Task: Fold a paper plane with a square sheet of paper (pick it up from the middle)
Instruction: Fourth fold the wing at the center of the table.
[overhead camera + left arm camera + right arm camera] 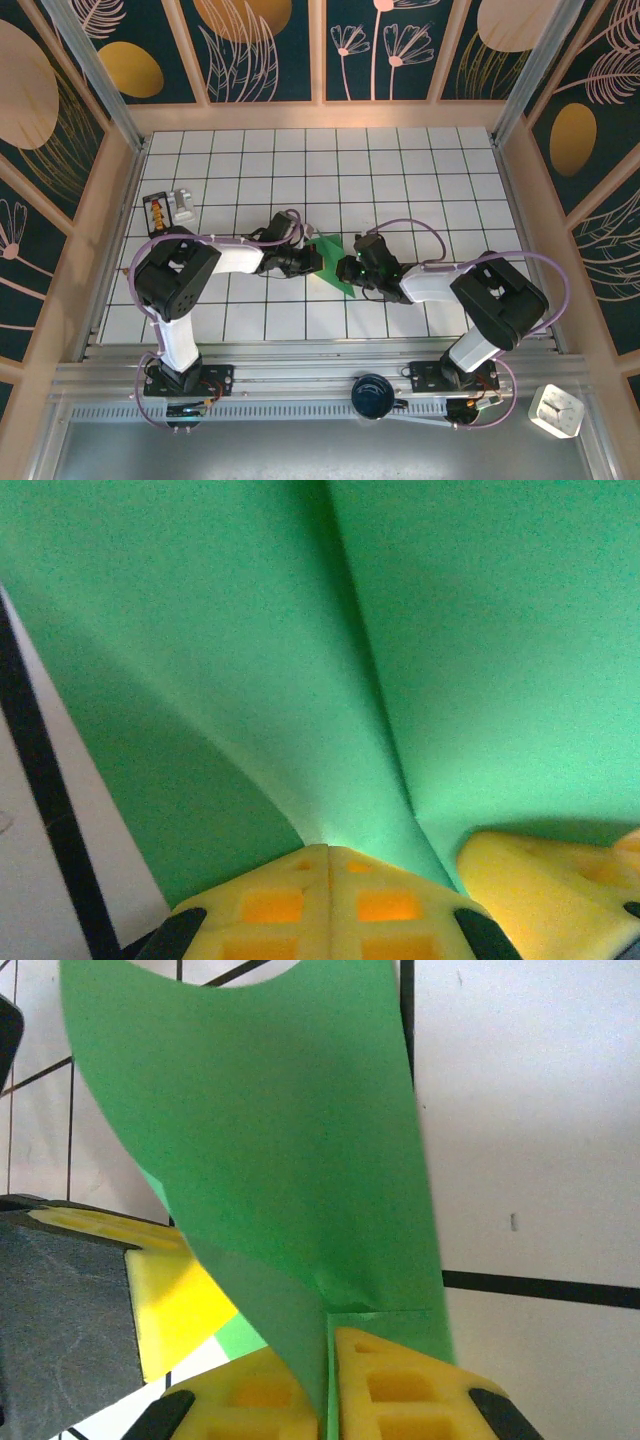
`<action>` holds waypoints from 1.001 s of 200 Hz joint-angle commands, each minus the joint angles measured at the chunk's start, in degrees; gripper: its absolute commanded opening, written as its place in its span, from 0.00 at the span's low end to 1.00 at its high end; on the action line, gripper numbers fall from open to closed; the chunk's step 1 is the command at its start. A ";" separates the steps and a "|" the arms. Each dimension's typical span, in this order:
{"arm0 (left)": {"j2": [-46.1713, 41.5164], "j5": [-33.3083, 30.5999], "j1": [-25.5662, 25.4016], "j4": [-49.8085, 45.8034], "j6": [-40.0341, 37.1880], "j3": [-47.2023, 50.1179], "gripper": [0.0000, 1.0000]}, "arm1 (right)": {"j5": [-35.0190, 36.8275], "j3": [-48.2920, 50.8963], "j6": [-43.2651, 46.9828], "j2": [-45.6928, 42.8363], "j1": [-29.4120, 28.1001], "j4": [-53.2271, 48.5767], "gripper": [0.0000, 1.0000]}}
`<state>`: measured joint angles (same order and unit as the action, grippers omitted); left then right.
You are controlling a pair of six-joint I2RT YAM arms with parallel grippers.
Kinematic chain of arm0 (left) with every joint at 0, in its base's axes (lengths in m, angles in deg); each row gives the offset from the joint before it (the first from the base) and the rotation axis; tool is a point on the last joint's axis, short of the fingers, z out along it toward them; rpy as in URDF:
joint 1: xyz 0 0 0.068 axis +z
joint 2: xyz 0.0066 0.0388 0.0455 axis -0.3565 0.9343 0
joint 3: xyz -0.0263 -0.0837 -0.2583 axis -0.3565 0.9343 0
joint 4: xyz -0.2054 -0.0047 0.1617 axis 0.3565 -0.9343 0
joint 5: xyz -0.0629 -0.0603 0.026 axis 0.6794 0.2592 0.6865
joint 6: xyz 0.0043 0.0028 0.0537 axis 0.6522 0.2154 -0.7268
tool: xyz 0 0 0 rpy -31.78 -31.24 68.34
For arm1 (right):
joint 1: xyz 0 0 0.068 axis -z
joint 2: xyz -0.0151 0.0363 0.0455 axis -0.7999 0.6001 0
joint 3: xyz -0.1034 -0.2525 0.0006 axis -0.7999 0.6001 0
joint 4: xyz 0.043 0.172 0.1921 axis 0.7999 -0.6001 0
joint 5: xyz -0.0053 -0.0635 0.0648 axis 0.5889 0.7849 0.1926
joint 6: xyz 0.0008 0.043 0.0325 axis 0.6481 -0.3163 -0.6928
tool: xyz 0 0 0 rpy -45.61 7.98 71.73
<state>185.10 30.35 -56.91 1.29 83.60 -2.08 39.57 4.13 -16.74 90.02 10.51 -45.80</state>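
Note:
The square sheet of paper point(328, 262) is green and bent upward in the middle of the tiled table, held from both sides. My left gripper point(312, 260) comes in from the left and is shut on its edge. In the left wrist view the yellow pads point(270, 900) meet with the paper point(450, 630) curving up out of them. My right gripper point(348, 268) grips from the right. In the right wrist view a green layer point(280, 1140) runs down between its yellow pads point(400, 1390). The two grippers are nearly touching.
An orange-and-black box with a white block point(170, 208) lies at the back left of the table. A dark round object point(372, 393) sits on the front rail, and a white clock point(556, 410) is at the lower right. Wooden walls point(520, 180) frame the table.

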 commanded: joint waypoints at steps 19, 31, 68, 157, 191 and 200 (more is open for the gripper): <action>1.89 0.07 -0.12 -2.66 -1.64 -0.84 0.00 | 3.50 -1.10 5.12 -0.85 -1.05 -1.52 0.12; 1.95 0.20 -0.12 -2.71 -1.66 -0.81 0.00 | 3.92 -1.06 5.94 -0.94 -1.12 -1.53 0.12; 1.96 0.02 -0.09 -3.08 -1.94 -1.06 0.00 | 5.04 -1.19 7.75 -1.46 -1.84 -1.25 0.12; 3.57 -1.74 0.14 -6.55 -6.47 -3.78 0.00 | 3.50 -4.49 10.68 -0.91 -1.78 -6.23 0.00; 4.17 -2.37 0.35 -7.57 -8.07 -4.97 0.00 | 0.08 -6.23 9.20 0.39 -1.03 -8.35 0.00; 4.14 -2.45 0.47 -7.57 -8.28 -5.02 0.00 | -0.79 -6.63 8.82 0.76 -0.81 -8.81 0.00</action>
<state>187.27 30.09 -56.89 -2.75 77.85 -6.47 41.61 -0.43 -7.83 90.02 9.07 -52.21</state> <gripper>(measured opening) 0.043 0.048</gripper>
